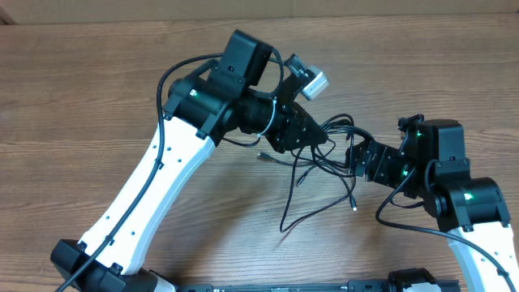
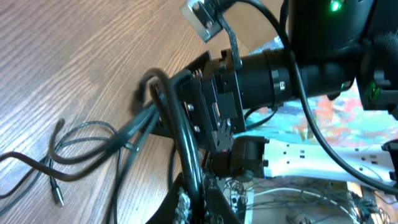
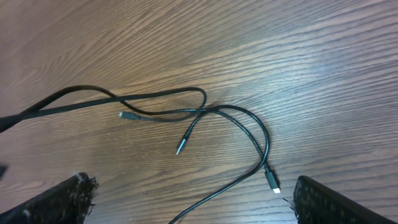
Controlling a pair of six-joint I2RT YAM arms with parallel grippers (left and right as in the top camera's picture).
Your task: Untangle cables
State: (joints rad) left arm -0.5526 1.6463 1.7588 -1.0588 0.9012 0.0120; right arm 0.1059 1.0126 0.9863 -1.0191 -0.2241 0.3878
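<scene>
Several thin black cables lie tangled on the wooden table between my two grippers, and loose ends trail toward the front. My left gripper is shut on a strand of the cables, which runs up between its fingers. My right gripper is open, with its fingers wide apart well above the table. Crossed cables and a plug end lie between and ahead of those fingers. Two more plug ends lie loose nearby.
The right arm's black wrist is close in front of the left gripper. A grey camera block sits on the left arm. Bare wooden table stretches to the left and at the back.
</scene>
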